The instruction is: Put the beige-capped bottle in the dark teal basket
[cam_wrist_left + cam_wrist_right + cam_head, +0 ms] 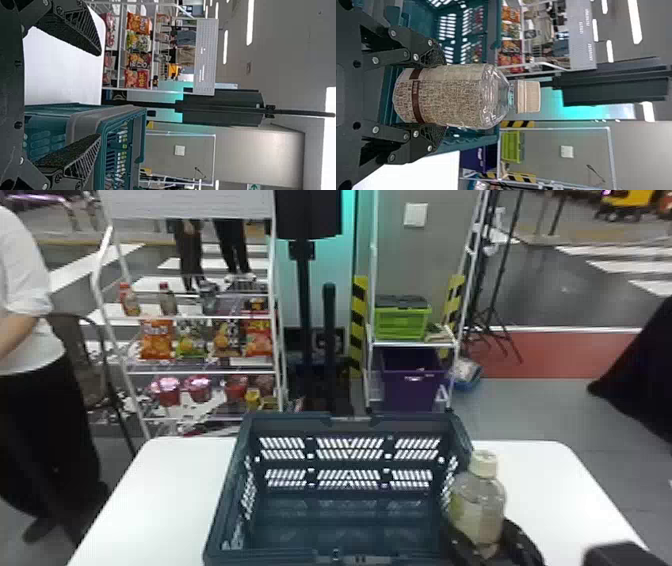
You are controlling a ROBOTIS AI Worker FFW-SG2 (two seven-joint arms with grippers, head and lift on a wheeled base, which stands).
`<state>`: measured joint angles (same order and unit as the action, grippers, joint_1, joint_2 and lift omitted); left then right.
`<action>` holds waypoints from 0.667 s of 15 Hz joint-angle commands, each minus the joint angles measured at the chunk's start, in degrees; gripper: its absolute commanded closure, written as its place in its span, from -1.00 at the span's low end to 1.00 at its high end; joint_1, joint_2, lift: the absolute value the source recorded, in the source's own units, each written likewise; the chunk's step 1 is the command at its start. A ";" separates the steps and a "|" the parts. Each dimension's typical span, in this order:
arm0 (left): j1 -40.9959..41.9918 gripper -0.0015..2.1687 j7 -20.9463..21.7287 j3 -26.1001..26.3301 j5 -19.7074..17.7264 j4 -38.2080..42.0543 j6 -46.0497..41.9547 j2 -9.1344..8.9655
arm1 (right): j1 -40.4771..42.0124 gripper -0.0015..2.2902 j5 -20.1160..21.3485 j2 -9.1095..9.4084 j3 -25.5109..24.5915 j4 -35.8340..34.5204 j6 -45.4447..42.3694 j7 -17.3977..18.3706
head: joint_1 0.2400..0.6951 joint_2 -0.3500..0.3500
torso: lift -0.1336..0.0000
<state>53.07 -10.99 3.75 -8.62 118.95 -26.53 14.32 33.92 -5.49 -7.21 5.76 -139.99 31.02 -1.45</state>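
In the head view my right gripper point(487, 546) is at the lower right, closed around the lower part of the beige-capped bottle point(477, 510), which is upright at the right wall of the dark teal basket point(225, 490). The right wrist view has the bottle point(455, 95) pressed between both fingers of my right gripper point(435, 95), cap away from the palm, with the basket point(490, 23) behind it. In the left wrist view my left gripper point(99, 95) stands open with nothing between its fingers, near the basket point(119, 118).
The basket stands on a white table point(165, 490). Beyond are a rack point(200, 372) with snacks, cups and bottles, and a second rack point(415, 344) with a green crate point(400, 322) and a purple bin point(412, 385).
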 commanded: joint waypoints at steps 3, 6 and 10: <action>0.28 -0.85 0.00 -0.14 0.00 0.23 -0.23 -0.17 | -13.97 0.94 0.66 -0.44 4.26 0.77 22.03 1.01 | 0.14 0.00 | 1.00; 0.28 -0.85 0.00 -0.14 0.00 -0.04 -0.23 -0.26 | -23.02 0.94 -0.40 -0.26 7.25 2.70 36.97 1.36 | 0.14 0.00 | 1.00; 0.28 -0.85 0.00 -0.14 0.00 0.05 -0.41 -0.26 | -32.16 0.94 -0.93 1.93 10.41 9.91 43.30 1.80 | 0.14 0.00 | 1.00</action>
<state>53.35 -10.98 3.60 -8.61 118.97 -26.82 14.03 4.89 -6.31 -6.24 15.16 -132.80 72.11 0.24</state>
